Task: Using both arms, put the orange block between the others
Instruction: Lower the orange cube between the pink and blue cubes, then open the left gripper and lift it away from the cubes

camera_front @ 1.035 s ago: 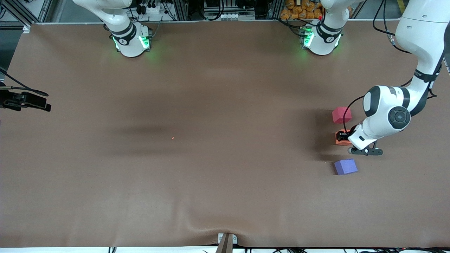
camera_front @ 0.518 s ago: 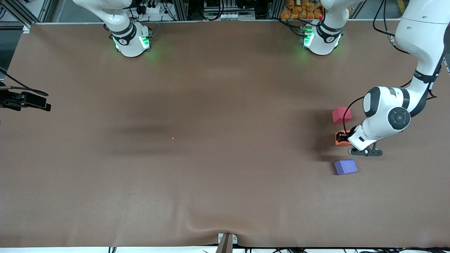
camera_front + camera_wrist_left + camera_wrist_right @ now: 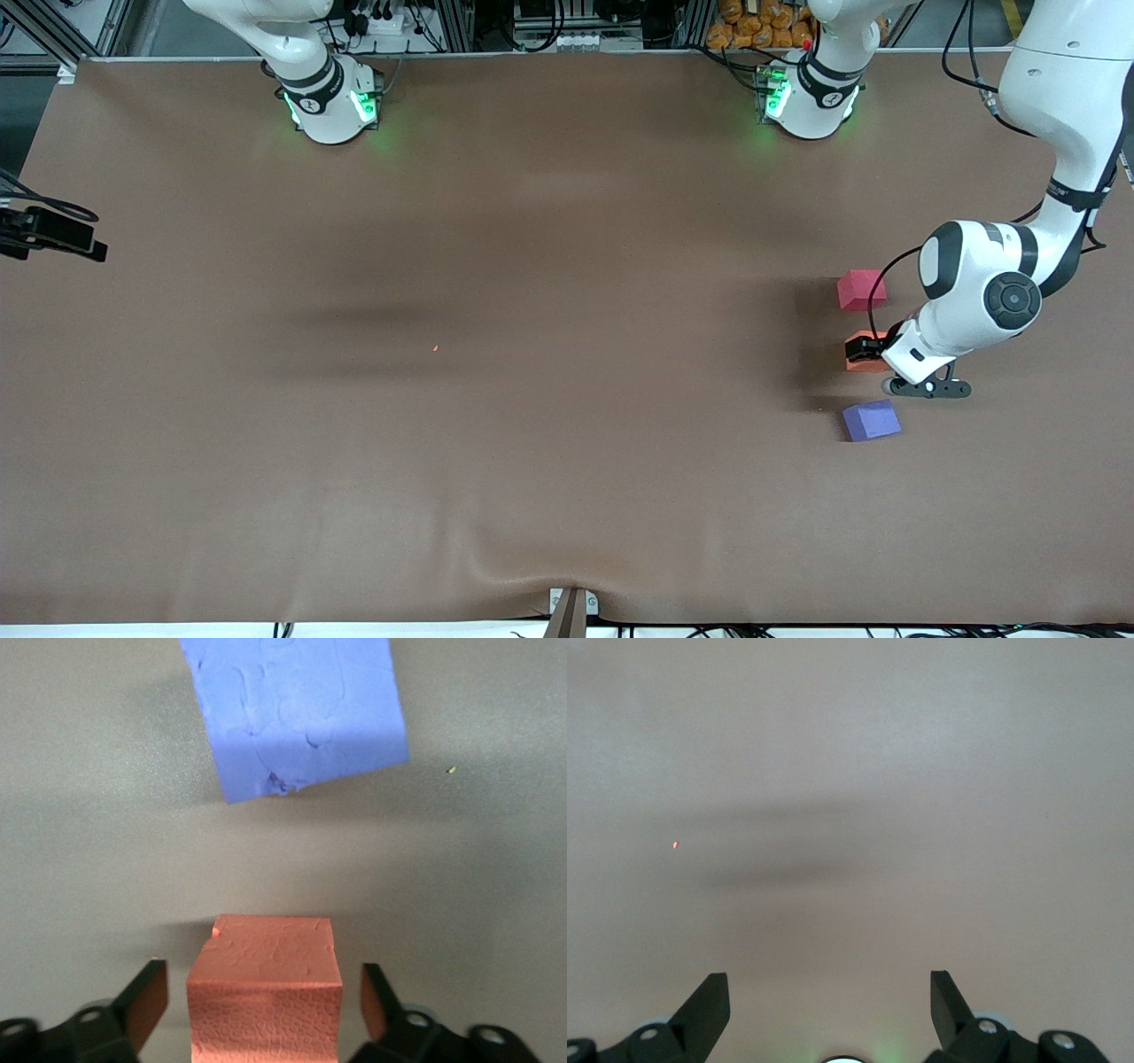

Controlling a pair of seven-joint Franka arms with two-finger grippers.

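Observation:
The orange block (image 3: 855, 363) rests on the table toward the left arm's end, between the pinkish-red cube (image 3: 861, 290) and the purple-blue cube (image 3: 872, 420), roughly in line with both. My left gripper (image 3: 866, 347) is low over it and open. In the left wrist view its fingers (image 3: 149, 997) stand on either side of the orange block (image 3: 264, 957) with a gap at each side, and the purple-blue cube (image 3: 297, 713) lies just ahead. My right gripper (image 3: 62, 237) waits at the right arm's end of the table, open (image 3: 830, 992) over bare table.
The brown table cover (image 3: 532, 266) has a small fold at its near edge by a metal bracket (image 3: 571, 607). A tiny orange crumb (image 3: 435, 348) lies mid-table. The arm bases (image 3: 332, 102) stand along the farthest edge.
My left gripper has opened and let go of the orange block, which now sits on the table. The right gripper has drifted slightly toward the table's end.

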